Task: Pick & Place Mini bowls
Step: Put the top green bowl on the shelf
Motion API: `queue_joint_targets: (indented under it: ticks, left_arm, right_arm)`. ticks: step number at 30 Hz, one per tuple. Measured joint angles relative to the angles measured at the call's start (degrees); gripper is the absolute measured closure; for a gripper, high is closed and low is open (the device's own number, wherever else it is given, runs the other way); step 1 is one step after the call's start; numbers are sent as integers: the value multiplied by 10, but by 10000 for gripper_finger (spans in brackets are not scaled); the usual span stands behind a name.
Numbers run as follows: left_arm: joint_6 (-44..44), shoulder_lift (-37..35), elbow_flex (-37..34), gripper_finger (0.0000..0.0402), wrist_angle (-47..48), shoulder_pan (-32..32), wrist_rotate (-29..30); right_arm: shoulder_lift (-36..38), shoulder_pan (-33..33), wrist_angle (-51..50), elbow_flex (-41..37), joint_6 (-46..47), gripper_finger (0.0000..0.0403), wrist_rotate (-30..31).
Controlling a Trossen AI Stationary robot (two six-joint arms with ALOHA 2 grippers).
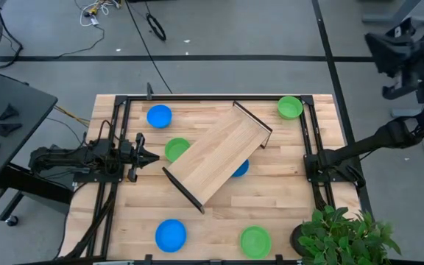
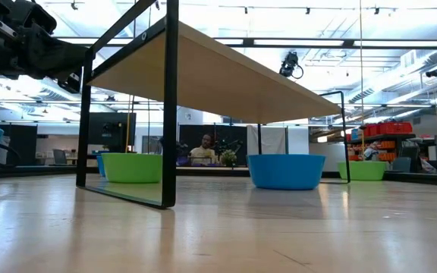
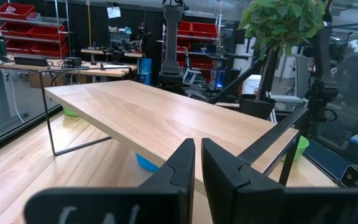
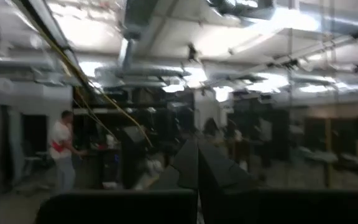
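Note:
Six mini bowls rest on their bases on the table. The blue ones are a far-left bowl (image 1: pixel 159 115), a near bowl (image 1: pixel 171 235) and one half under the wooden tray (image 1: pixel 240 168) (image 2: pixel 285 171). The green ones are a far-right bowl (image 1: pixel 290 107), a near bowl (image 1: pixel 255 241) and one at the tray's left side (image 1: pixel 176 149) (image 2: pixel 131 167). My left gripper (image 1: pixel 152 156) (image 3: pixel 197 163) is shut and empty, hovering level just left of that green bowl and pointing at the tray. My right gripper (image 4: pixel 197 163) is shut and empty. Its arm (image 1: pixel 407 48) is raised beyond the table's far right corner.
The long pale wooden tray (image 1: pixel 219 151) stands diagonally mid-table on black wire legs (image 2: pixel 169 114), its top above the bowls. A black frame (image 1: pixel 311 132) edges the table's sides. A potted plant (image 1: pixel 344 235) sits at the near right corner. People show in the room behind.

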State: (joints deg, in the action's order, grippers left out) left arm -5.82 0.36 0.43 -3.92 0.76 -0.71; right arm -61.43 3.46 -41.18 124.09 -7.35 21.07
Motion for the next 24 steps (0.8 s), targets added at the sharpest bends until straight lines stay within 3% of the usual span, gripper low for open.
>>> queue_joint_targets:
  ticks: [14,24]
  left_arm:
    - [0,0,0,369,0,0,0]
    - [0,0,0,369,0,0,0]
  right_arm:
    - [-33,0,-52,0,-3,403,195]
    - [-41,-10,-52,0,-33,403,220]
